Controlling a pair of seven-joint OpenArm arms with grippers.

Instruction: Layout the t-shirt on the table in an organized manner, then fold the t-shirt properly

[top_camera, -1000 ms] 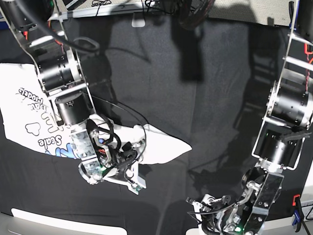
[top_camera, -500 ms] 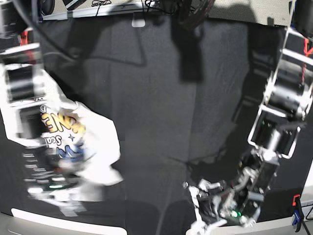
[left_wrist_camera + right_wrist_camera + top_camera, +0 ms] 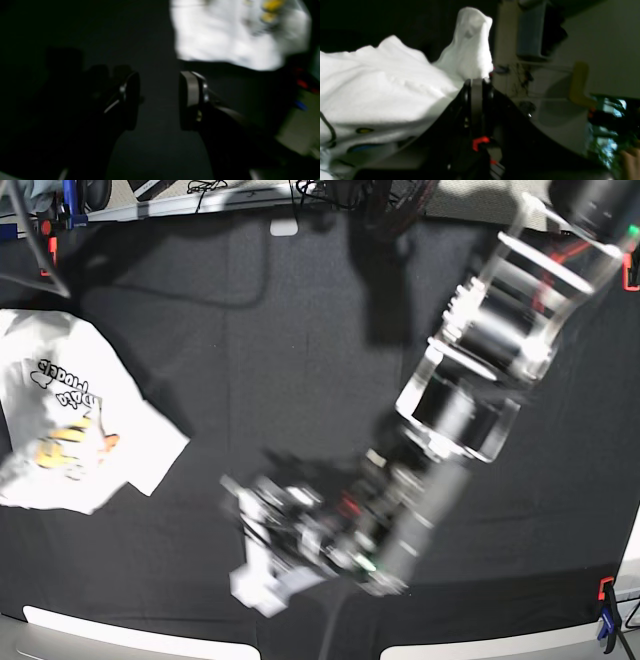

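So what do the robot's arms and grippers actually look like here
The left arm is built of black cylindrical motors in silver frames, with red wiring near the top. The left gripper has black fingers with grey pads. The right gripper is black.

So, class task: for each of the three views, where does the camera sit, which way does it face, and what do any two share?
Base: overhead, facing down on the table; left arm blurred across it, t-shirt at the edge.
Left wrist: behind the left hand, open over black cloth, shirt beyond.
Right wrist: behind the right hand, shut on white cloth, room behind.
Shared: all three show the t-shirt.
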